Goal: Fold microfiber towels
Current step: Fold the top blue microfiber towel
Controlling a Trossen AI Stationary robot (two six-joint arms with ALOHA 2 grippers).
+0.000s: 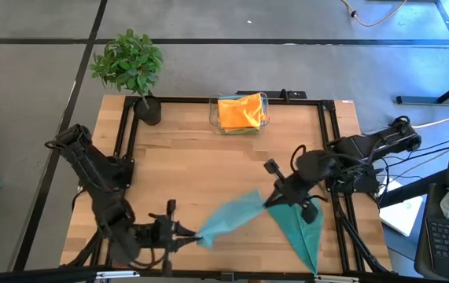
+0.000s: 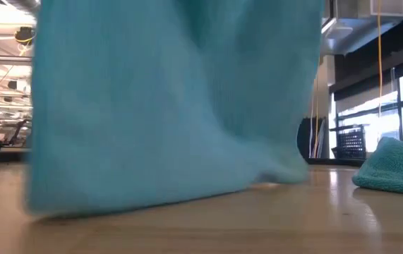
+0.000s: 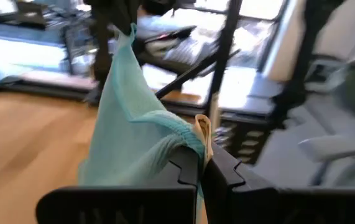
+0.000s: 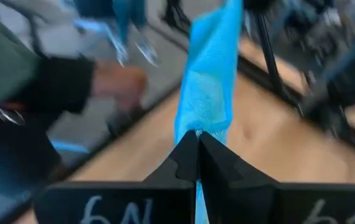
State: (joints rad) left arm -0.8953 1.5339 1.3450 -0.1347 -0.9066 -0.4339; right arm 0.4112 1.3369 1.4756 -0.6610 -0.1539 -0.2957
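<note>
Even overhead light falls on the wooden table (image 1: 185, 169), which casts only soft shadows. In the low view a teal towel (image 2: 173, 106) hangs close to the lens and reads soft, while bright windows (image 2: 399, 106) glare at right. Both wrist views show motion blur in the background; a person's hand (image 4: 118, 81) is smeared.

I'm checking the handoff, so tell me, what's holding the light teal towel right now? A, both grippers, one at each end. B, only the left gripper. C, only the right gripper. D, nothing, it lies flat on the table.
A: the light teal towel is stretched between the left gripper and the right gripper, and each wrist view shows that arm's fingers shut on the cloth.
</note>
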